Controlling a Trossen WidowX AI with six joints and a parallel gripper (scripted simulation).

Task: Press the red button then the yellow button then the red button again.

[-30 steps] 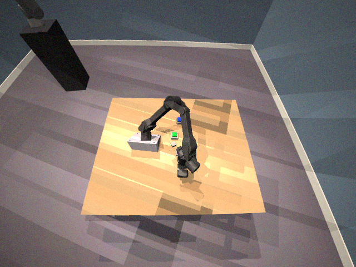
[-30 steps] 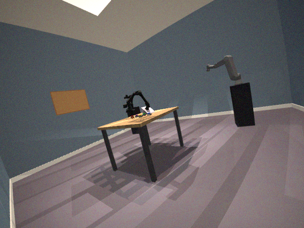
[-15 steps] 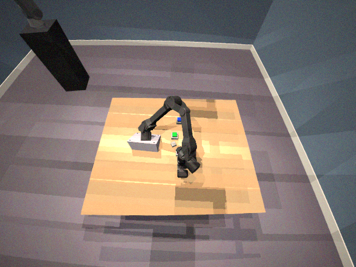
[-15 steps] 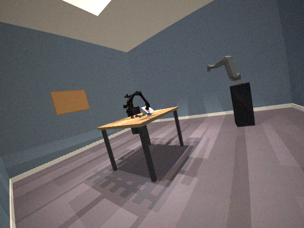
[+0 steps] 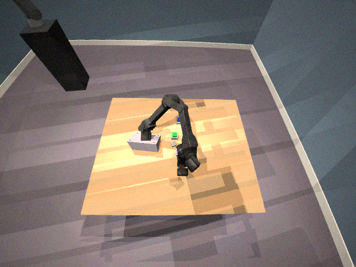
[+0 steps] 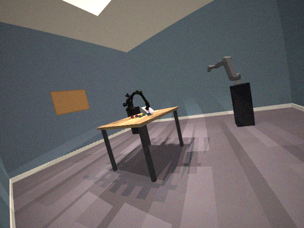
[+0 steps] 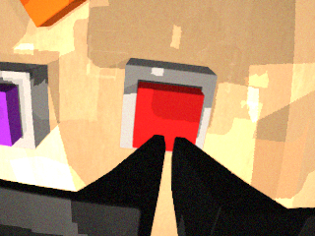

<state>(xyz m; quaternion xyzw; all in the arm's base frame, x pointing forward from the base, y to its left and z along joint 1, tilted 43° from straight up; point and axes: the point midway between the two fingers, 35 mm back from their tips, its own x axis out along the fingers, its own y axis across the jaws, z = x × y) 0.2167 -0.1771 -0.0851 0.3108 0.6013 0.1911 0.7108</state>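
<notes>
In the wrist view a red button (image 7: 169, 114) in a grey housing lies just ahead of my gripper (image 7: 169, 141), whose two black fingers are shut together with nothing between them. The fingertips overlap the button's near edge. In the top view the gripper (image 5: 182, 169) points down at the table (image 5: 138, 183), and the red button is mostly hidden under it. A purple button (image 7: 10, 114) sits to the left of the red one. The yellow button shows only as a tiny spot in the exterior view (image 6: 140, 114).
A green button (image 5: 174, 134), a blue button (image 5: 178, 119) and a small grey block (image 5: 173, 144) lie near the arm. The arm's grey base box (image 5: 143, 142) stands on the table's left.
</notes>
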